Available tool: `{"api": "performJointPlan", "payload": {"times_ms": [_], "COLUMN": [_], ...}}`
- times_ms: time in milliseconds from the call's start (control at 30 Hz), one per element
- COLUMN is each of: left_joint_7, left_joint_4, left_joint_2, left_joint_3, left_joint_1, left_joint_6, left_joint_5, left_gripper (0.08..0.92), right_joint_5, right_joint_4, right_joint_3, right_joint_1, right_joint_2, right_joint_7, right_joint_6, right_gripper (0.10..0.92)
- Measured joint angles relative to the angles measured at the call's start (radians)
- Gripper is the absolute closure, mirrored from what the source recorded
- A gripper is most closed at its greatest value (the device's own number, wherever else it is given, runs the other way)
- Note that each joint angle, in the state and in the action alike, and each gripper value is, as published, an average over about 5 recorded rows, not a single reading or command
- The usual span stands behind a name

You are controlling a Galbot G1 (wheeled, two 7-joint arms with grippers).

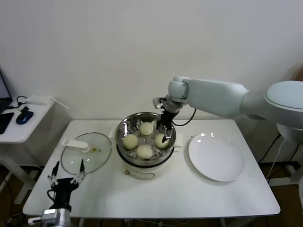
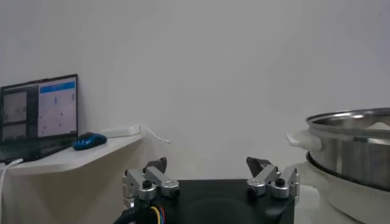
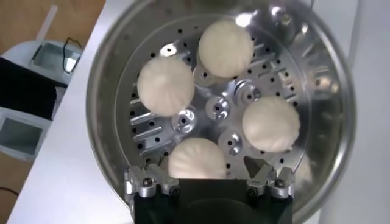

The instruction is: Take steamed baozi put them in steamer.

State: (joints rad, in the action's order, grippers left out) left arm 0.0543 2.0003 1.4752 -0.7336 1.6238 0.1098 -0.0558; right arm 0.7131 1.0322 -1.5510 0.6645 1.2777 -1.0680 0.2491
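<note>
The steel steamer (image 1: 124,127) stands mid-table on its cream base. Four cream-white baozi lie on its perforated tray: back (image 1: 146,128), left (image 1: 130,141), front (image 1: 144,151) and right (image 1: 162,140). My right gripper (image 1: 164,126) hangs open just above the right baozi. In the right wrist view that baozi (image 3: 196,159) lies between my right gripper's (image 3: 202,165) spread fingers, with a gap at one fingertip (image 3: 250,163). The other three (image 3: 226,49), (image 3: 166,85), (image 3: 271,123) lie around the tray's middle. My left gripper (image 1: 66,172) is parked open and empty at the table's front left.
A round glass lid with a white handle (image 1: 86,152) lies left of the steamer. A flat white plate (image 1: 216,157) lies to its right. A side table with a blue mouse (image 1: 23,116) stands at the far left. The left wrist view shows the steamer's wall (image 2: 353,143).
</note>
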Motion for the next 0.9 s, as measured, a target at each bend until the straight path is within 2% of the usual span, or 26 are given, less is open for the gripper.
{"api": "performJointPlan", "payload": {"times_ms": [367,667,900], "left_joint_7": [0.001,-0.004,-0.014], "left_joint_4": [0.003,0.005,0.005], "left_joint_2": [0.000,0.003,0.006], "left_joint_3": [0.002,0.017,0.025], "left_joint_1": [-0.004,-0.015,-0.015], "left_joint_6": [-0.004,0.017,0.044], "left_joint_5": [-0.001,-0.015,-0.020], "left_gripper": [0.177,0.177,0.177], "right_joint_5": [0.020,-0.011,-0.054], "right_joint_4": [0.063,0.178,0.300], "right_joint_3": [0.073,0.268,0.525], "right_joint_1": [0.028,-0.070,-0.259], "right_joint_2": [-0.130,-0.340,-0.522], "right_joint_7": [0.043,0.176,0.298], "right_joint_6": [-0.012,-0.013,-0.013], "right_gripper": [0.203,0.203,0.203]}}
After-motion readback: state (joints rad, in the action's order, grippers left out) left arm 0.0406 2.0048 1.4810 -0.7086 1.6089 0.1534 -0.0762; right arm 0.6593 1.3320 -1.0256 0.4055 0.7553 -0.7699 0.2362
